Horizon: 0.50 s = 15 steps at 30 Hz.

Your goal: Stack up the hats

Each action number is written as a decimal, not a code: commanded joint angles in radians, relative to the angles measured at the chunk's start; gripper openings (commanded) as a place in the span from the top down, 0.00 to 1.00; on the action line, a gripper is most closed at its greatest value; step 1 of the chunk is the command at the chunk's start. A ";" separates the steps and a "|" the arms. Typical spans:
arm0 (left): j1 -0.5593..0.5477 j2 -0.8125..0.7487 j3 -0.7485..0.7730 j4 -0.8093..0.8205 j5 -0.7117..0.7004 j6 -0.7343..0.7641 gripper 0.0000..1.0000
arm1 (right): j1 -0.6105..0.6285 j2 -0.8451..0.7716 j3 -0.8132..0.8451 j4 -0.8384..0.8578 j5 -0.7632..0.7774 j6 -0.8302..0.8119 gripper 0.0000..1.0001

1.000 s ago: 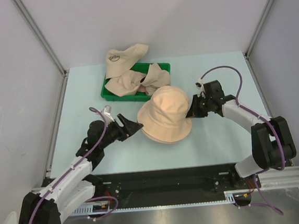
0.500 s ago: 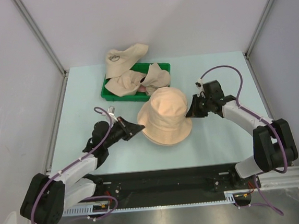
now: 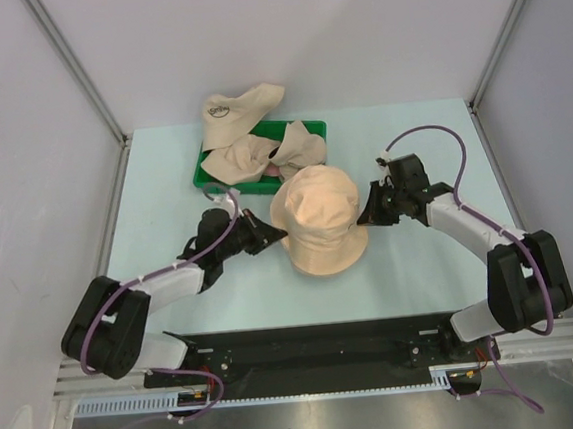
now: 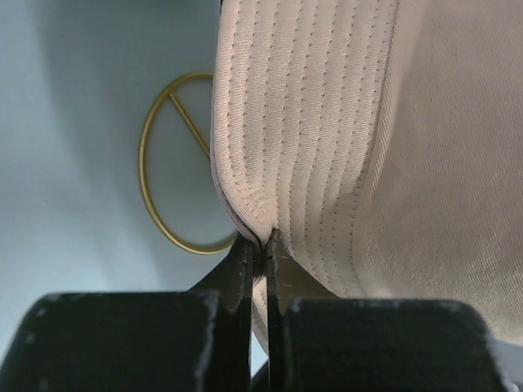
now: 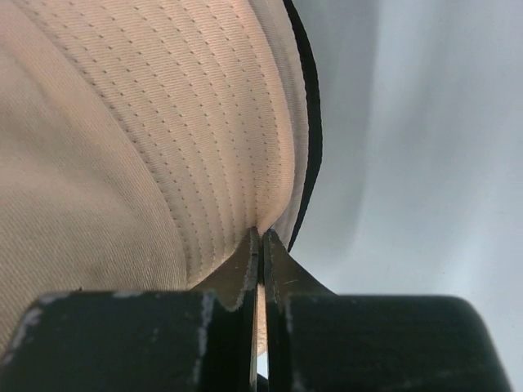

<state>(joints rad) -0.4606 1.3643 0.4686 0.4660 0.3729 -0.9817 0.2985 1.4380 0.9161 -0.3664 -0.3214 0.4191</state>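
**A:** Hat status?

**B:** Bucket hat (image 3: 320, 227) sits mid-way across the table (image 3: 441, 261), just near of the green tray (image 3: 207, 184) holding the other hats (image 3: 261, 154). My left gripper (image 3: 274, 234) was spread a second ago. It has now reached in and pinched the left brim. Right gripper (image 3: 368, 212) stays clamped on the right brim.

**A:** Meaning?

**B:** Both sides held, so it looks ready to lift. Left arm is stretched low and toward the middle, right elbow bent inward. Gold wire ring (image 4: 189, 125) lies just left of the brim.

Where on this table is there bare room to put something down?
Bare table lies right of the green tray, behind the right tool, and in front of the hat. Crowded: the middle, where the left tool grips it too.
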 commanded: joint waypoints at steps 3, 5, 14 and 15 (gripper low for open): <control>-0.036 0.088 0.060 -0.311 -0.152 0.193 1.00 | 0.005 -0.083 0.000 -0.123 0.091 -0.014 1.00; -0.042 0.113 0.102 -0.334 -0.169 0.219 1.00 | 0.007 -0.109 -0.008 -0.121 0.070 -0.014 1.00; 0.003 0.001 0.160 -0.473 -0.201 0.247 0.34 | -0.022 -0.244 0.020 -0.204 0.082 -0.005 0.27; 0.007 -0.031 0.165 -0.545 -0.224 0.250 0.27 | -0.054 -0.264 0.029 -0.218 0.085 0.004 0.25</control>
<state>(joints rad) -0.4854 1.4277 0.6296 0.1574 0.2550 -0.7895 0.2920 1.2541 0.9119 -0.4969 -0.2581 0.4110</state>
